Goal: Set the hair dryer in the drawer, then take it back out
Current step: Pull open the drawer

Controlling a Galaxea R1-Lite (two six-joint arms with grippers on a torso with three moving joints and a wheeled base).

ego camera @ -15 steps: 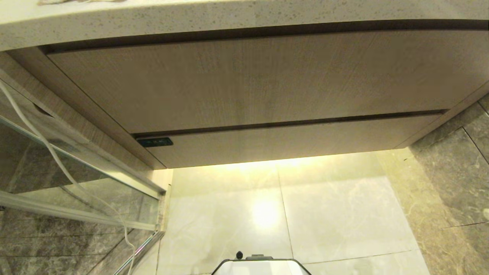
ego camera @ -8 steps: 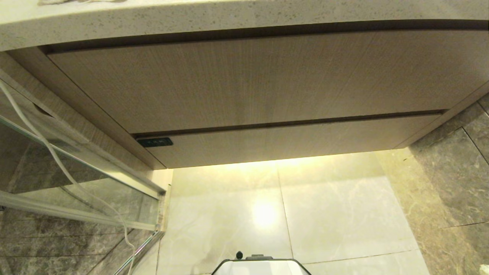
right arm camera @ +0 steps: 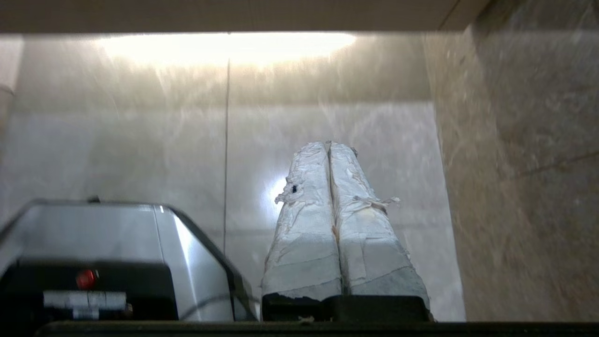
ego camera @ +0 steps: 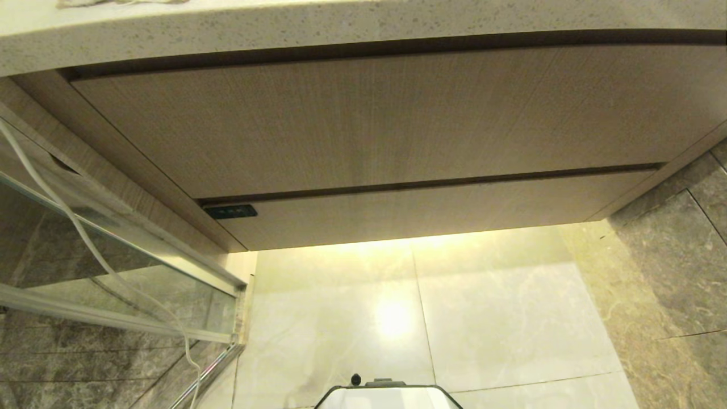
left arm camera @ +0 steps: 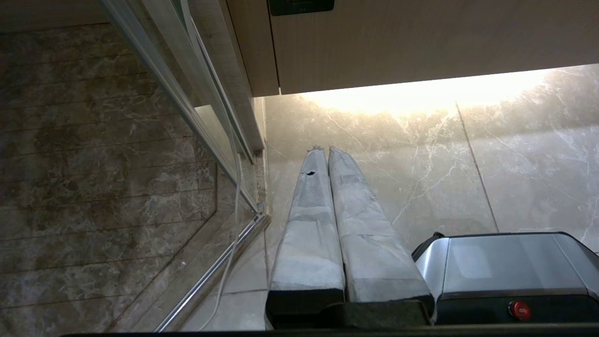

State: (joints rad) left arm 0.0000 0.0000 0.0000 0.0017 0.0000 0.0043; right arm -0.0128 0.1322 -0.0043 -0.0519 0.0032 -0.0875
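Gone from the head view's right edge, my right gripper (right arm camera: 330, 147) hangs closed and empty beside my closed left gripper (left arm camera: 326, 150); drawer (ego camera: 431, 213) ahead shut, hair dryer unseen, task likely finished.

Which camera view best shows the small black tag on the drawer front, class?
The head view: the black tag sits whole at the left end of the closed drawer. The left wrist view shows only its cropped lower part; the right wrist view shows none of it.
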